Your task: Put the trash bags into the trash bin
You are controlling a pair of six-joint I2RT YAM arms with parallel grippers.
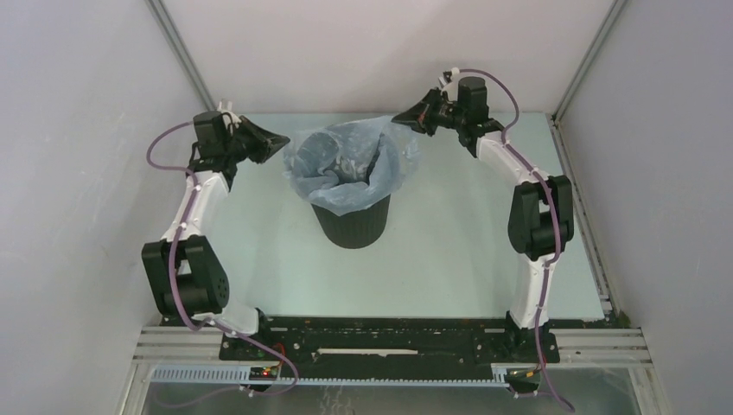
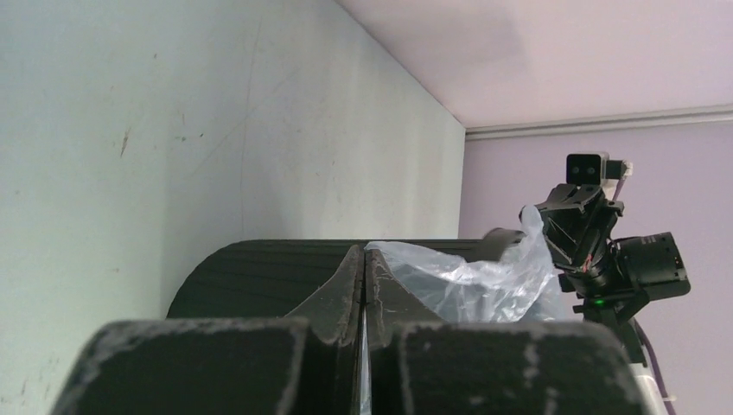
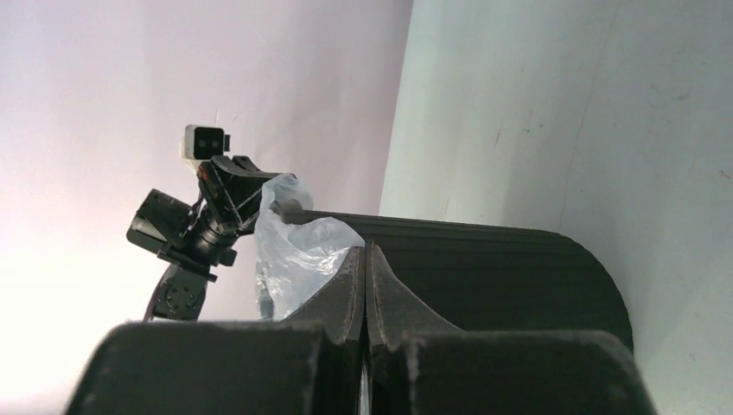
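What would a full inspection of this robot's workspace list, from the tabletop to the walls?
Surface: pale grey-green tabletop, faintly scuffed in the wrist views.
Job's things: round matte black plastic bin upright mid-table; thin translucent pale blue plastic bag spread over its mouth, partly sunk inside, film hanging over the near rim.
Clutter: nothing seen.
Grippers: left gripper and right gripper both shut, each pinching an opposite edge of the bag.
Cables: purple cables run along each arm; no snag seen.
Surroundings: plain pale walls on three sides; metal rail at the near edge.
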